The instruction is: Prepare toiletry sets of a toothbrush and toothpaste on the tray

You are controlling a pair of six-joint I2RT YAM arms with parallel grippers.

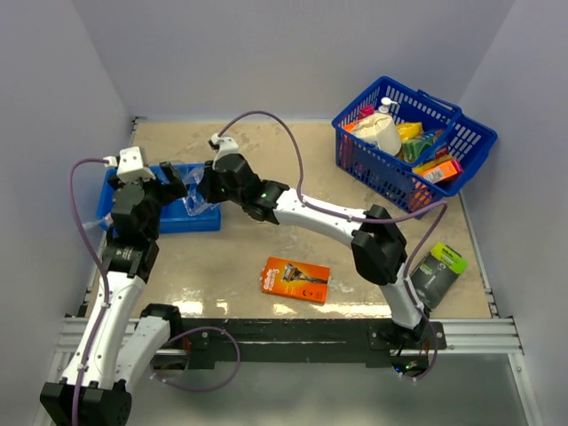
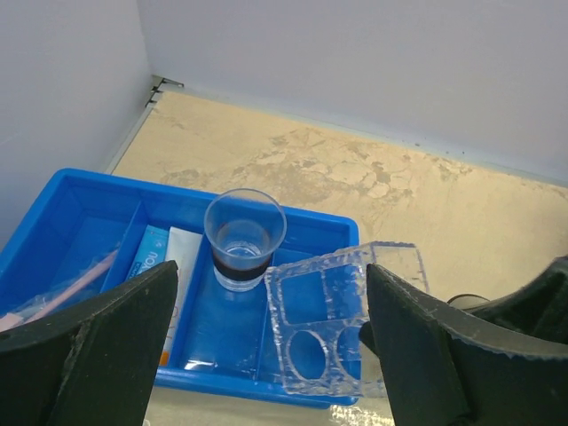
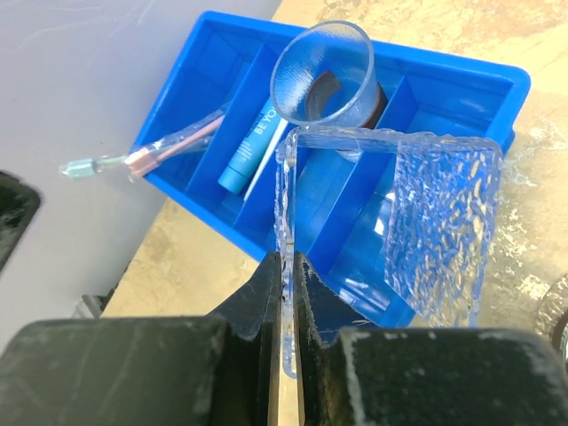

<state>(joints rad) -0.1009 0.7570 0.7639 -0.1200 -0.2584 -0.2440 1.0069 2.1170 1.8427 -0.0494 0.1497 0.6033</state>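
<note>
The right gripper (image 3: 286, 302) clamps the tray (image 3: 390, 204) by one edge, tilted over the bin's (image 3: 222, 53) right end near the table's left edge, arm stretched leftward; the left gripper (image 2: 271, 328) gapes alongside.

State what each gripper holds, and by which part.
Right gripper pinches the tray by its rim; left gripper is open, holding nothing.

Only the blue toothpaste tube (image 3: 251, 146) carries legible lettering, seemingly "BEYO", the rest hidden.
</note>
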